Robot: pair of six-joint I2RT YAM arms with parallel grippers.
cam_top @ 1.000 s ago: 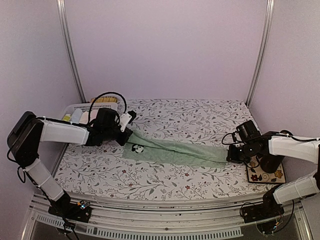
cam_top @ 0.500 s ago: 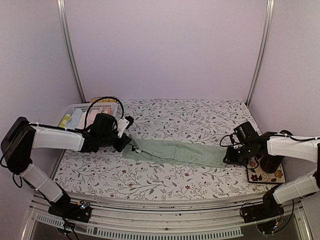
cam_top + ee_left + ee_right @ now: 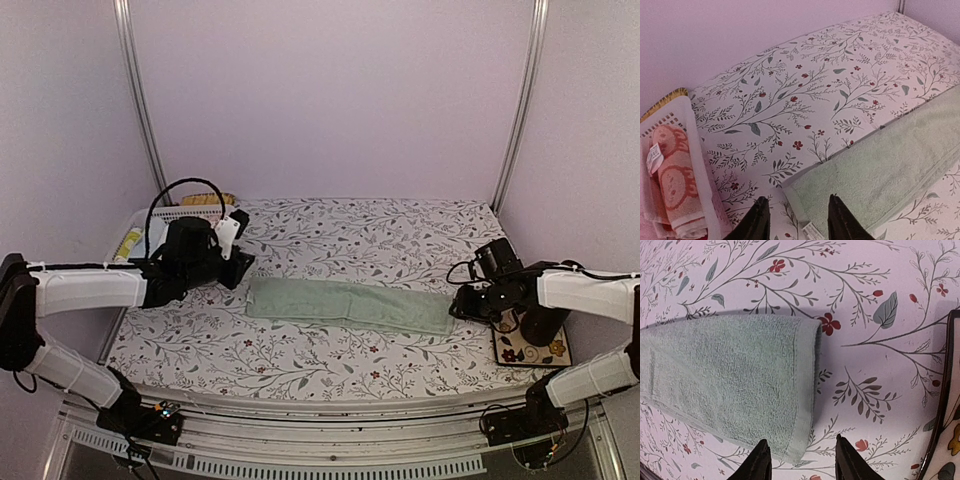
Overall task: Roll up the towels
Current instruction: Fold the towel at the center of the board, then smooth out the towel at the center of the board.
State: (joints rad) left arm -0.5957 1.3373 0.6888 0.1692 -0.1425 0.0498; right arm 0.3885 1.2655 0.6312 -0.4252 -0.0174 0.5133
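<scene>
Floral tablecloth (image 3: 340,228) — one mint towel (image 3: 345,303)

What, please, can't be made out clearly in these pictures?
- Top view: basket contents, partly behind the left arm.
- Left wrist view: label on the green towel, cut by the bottom edge, unreadable.
- Right wrist view: mat, cut off by the right edge.

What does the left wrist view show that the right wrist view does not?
Only the left wrist view: a white lattice basket holding an orange patterned towel. Only the right wrist view: the right end of the green towel and a dark-edged floral mat. Both: that towel lying flat on the floral tablecloth, plus an open pincer, the left pincer or the right pincer.
</scene>
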